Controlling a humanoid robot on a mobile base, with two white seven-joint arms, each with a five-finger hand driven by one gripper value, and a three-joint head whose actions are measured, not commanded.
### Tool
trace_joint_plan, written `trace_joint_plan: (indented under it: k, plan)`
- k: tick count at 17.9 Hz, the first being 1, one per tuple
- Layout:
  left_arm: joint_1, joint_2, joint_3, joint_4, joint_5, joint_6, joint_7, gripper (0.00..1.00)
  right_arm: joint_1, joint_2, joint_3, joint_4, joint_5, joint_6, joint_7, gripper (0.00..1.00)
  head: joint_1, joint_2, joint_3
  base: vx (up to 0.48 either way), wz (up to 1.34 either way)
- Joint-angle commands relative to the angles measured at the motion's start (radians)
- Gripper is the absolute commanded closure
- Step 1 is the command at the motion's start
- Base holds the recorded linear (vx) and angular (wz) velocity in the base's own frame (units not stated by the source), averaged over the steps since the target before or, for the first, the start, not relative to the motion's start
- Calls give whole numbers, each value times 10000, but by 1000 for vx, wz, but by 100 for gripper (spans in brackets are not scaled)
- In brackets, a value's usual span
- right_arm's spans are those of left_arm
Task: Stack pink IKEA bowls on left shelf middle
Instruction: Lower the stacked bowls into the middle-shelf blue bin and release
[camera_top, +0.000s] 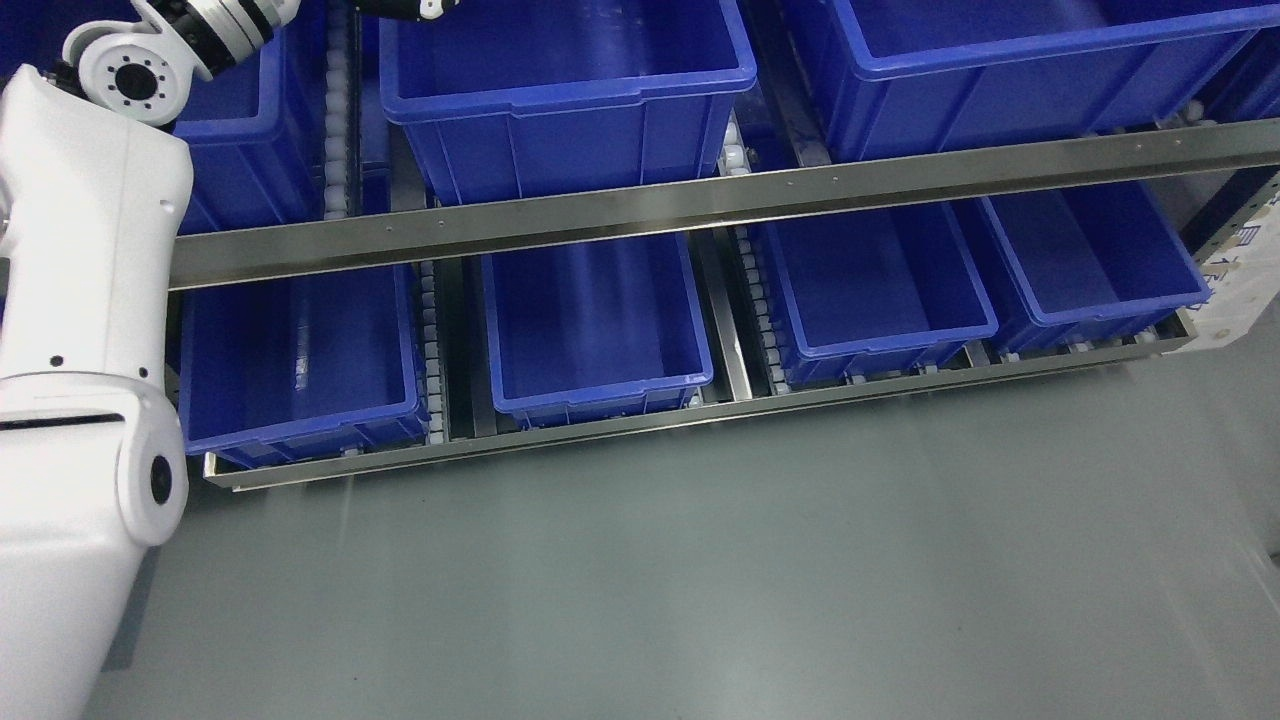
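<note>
No pink bowl shows anywhere in the head view. My left arm (90, 250), white with a round joint, rises along the left edge and bends right at the top. Only a dark sliver of its hand (410, 8) shows at the top edge, above the back rim of the upper middle blue bin (570, 150). That bin's inside looks bare. The right arm is out of the picture.
A steel shelf rail (700, 200) runs across between two levels of blue bins. Beside the middle bin above are a left bin (250, 130) and a right bin (1000, 90). Several empty-looking bins stand below, such as (595, 385). Grey floor (750, 560) lies in front, and a cardboard box (1245, 270) stands at right.
</note>
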Motion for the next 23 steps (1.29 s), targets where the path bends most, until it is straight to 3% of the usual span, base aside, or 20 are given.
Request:
trace_joint_plan:
  k: [1, 13, 23]
  plan:
    - [-49, -144, -1155, 772, -25, 46, 3, 95, 292, -175, -108, -337, 0, -8, 0, 0, 0, 0, 0, -3, -15]
    - [-1274, -1186, -1509, 1492, -25, 1534, 95, 93, 292, -175, -107, -337, 0, -7, 0, 0, 0, 0, 0, 15, 22]
    - [-1538, -1617, -2061, 1877, -25, 1780, 295, 92, 292, -175, -107, -337, 0, 8, 0, 0, 0, 0, 0, 44, 58]
